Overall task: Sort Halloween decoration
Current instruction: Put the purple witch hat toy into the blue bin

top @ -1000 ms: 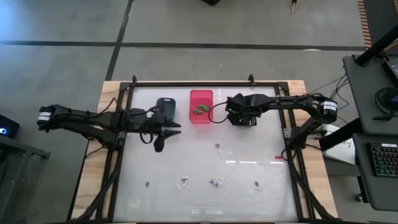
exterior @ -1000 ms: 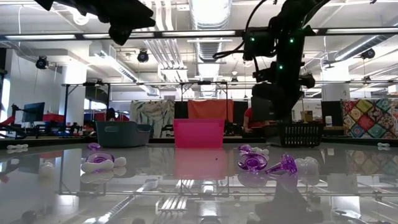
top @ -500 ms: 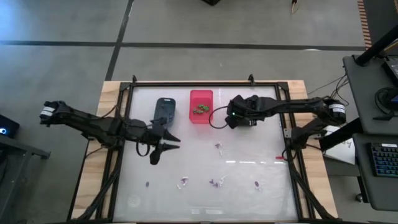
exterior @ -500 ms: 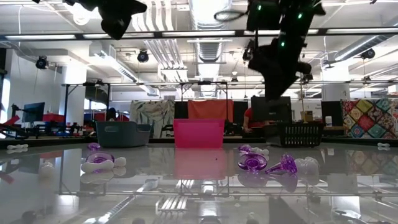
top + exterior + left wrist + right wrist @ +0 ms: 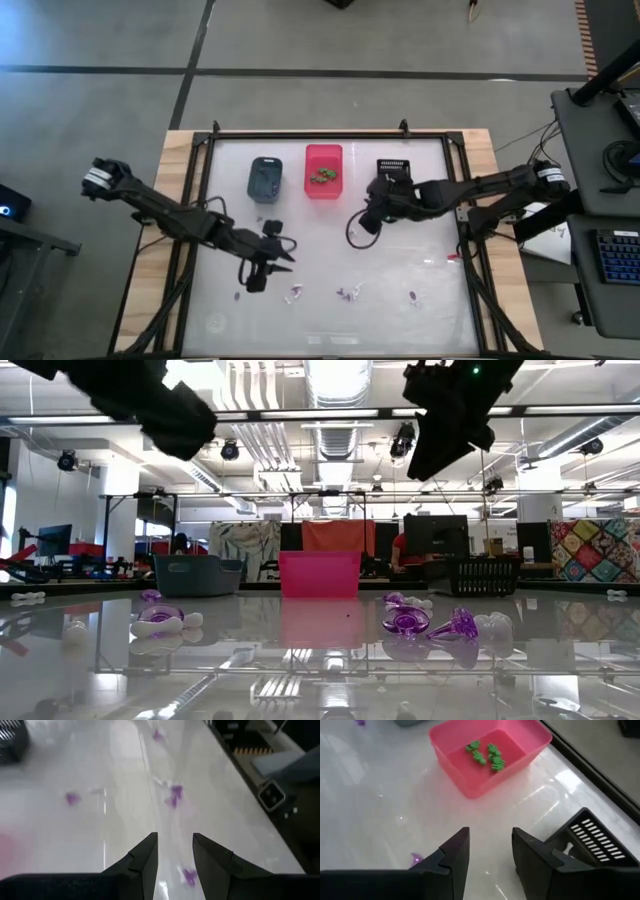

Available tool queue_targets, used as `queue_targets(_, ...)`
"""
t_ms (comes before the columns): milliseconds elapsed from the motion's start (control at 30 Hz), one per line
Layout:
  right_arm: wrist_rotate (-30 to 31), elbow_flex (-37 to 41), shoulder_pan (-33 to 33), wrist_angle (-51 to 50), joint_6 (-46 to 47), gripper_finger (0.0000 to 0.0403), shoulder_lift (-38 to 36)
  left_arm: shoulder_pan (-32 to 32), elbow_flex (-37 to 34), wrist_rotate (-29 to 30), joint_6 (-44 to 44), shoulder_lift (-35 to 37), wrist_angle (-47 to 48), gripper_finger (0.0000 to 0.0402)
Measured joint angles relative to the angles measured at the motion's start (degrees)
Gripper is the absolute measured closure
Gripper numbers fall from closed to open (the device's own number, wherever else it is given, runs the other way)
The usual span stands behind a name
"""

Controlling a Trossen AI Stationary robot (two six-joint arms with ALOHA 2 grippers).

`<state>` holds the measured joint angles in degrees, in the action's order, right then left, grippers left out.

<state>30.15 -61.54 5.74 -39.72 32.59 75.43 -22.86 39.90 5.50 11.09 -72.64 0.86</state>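
Both tools, left (image 5: 262, 268) and right (image 5: 366, 222), parted, empty, over bare mid-table (image 5: 400, 275).

No text, label, brand, number or sign can be read in any of the views. The bins, the table and both arms show no legible marking, and the screens and hangings in the room behind are too far off to make out any writing
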Motion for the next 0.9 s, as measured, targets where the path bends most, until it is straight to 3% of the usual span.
queue_targets(333,0.02,0.07,0.79,0.69,0.43,0.0266,0.65,-5.65,0.0,0.91,5.9,-10.53,-0.98,0.0308)
queue_targets(600,-0.13,0.07,0.81,1.67,0.87,0.0266,1.48,-6.44,-0.02,0.99,7.25,-16.56,-6.59,0.0323)
queue_targets(900,-0.28,0.07,1.26,1.57,1.45,0.0266,1.61,-7.33,-0.02,0.98,7.5,-20.94,-8.36,0.0295)
